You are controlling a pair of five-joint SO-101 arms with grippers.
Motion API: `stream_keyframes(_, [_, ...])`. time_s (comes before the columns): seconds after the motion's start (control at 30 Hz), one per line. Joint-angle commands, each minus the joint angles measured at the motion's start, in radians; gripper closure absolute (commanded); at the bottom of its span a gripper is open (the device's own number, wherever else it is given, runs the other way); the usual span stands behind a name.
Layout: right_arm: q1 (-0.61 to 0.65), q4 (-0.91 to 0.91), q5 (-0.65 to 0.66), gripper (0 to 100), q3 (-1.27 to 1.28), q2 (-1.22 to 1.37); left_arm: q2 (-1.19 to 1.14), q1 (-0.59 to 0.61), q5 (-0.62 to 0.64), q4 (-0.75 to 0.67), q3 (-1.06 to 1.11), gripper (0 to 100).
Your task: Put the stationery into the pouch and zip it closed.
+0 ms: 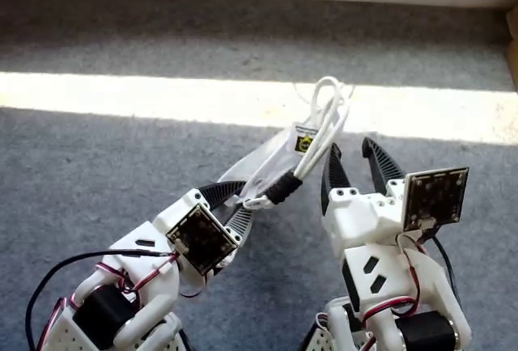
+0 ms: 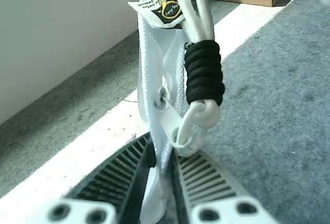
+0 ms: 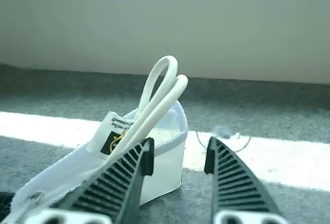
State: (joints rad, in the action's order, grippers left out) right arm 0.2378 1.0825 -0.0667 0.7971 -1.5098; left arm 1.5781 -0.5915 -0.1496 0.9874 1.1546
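Slanting across the grey carpet (image 1: 121,173), the white pouch (image 1: 273,158) ran from the left gripper (image 1: 231,205) toward a sunlit strip (image 1: 121,94). Its far end bore a small label (image 1: 305,141) with a yellow emblem. A white cord (image 1: 329,115) looped out past that end, bound lower down by a black wrap (image 1: 285,187) beside the pouch's edge. The left gripper's jaws were clamped on the pouch's near end. The right gripper (image 1: 352,153) stood just beside the pouch's far end, its jaws apart and gripping nothing.
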Motion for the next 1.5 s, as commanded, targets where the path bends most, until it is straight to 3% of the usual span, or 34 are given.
stream_keyframes(0.0, [-0.005, 0.004, -0.017, 84.0, -0.054, -0.001, -0.005, 0.019, 0.006, -0.003, -0.001, 99])
stream_keyframes(0.17, [-0.005, 0.068, 0.192, 84.0, -0.070, -0.001, -0.005, 0.019, 0.006, -0.003, -0.001, 99])
stream_keyframes(0.43, [-0.005, 0.285, 0.391, 83.1, -0.240, -0.001, -0.005, 0.019, 0.006, -0.003, -0.001, 99])
stream_keyframes(0.63, [0.105, 0.295, 0.566, 71.5, -0.206, 0.001, -0.005, 0.019, 0.006, -0.003, -0.001, 99])
stream_keyframes(0.77, [0.240, 0.288, 0.667, 71.2, -0.174, 0.001, -0.005, 0.019, 0.006, 0.018, -0.004, 99])
stream_keyframes(1.0, [0.361, 0.288, 0.807, 71.2, -0.131, 0.008, -0.005, 0.019, 0.006, 0.026, -0.001, 99])
stream_keyframes(1.47, [0.374, 0.295, 1.097, 71.4, -0.113, 0.010, -0.005, 0.019, 0.006, 0.026, 0.001, 99])
